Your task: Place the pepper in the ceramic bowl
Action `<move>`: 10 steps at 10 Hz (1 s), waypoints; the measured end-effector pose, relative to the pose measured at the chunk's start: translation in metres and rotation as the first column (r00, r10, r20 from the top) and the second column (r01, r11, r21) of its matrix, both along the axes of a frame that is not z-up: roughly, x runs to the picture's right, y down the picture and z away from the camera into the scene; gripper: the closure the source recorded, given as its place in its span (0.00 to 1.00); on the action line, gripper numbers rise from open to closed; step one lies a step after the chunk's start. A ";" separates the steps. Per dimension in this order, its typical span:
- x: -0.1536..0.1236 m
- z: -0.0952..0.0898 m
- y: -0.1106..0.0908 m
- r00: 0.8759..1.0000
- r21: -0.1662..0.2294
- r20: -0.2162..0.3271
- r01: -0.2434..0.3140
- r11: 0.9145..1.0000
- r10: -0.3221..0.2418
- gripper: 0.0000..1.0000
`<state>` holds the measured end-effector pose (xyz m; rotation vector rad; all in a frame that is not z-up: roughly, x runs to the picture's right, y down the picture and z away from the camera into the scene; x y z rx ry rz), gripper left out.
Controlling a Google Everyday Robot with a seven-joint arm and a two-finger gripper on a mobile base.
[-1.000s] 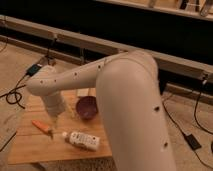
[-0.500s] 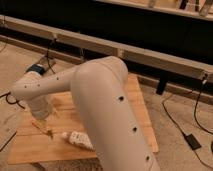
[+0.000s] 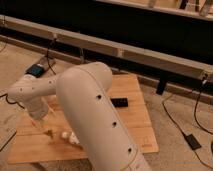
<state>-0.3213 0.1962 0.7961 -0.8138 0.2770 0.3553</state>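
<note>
End effector (image 3: 45,124) low over the counter (image 3: 136,120), near its front-left corner; grip state cannot tell.
Ceramic bowl hidden behind arm (image 3: 95,115), pepper partly visible by the gripper, axis unreadable; right side open, white bottle (image 3: 69,136) near front edge.

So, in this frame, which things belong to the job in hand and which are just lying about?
Job: gripper, low over the left front of the wooden table; pepper, partly visible, and ceramic bowl, not visible, since the arm blocks much of the table.

Lying about: white bottle; small black object; blue box on the floor.
</note>
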 end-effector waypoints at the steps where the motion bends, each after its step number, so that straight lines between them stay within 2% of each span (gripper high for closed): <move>1: -0.003 0.005 0.003 1.000 -0.005 -0.002 0.001 1.000 -0.001 0.35; 2: -0.004 0.014 0.010 1.000 -0.014 -0.009 0.010 1.000 -0.010 0.35; 5: -0.007 0.024 0.029 0.999 -0.028 -0.023 0.049 0.998 -0.049 0.35; 7: -0.012 0.026 0.029 0.998 -0.021 -0.027 0.052 0.998 -0.053 0.37; 10: -0.018 0.028 0.020 0.999 -0.006 -0.032 0.022 1.000 -0.022 0.65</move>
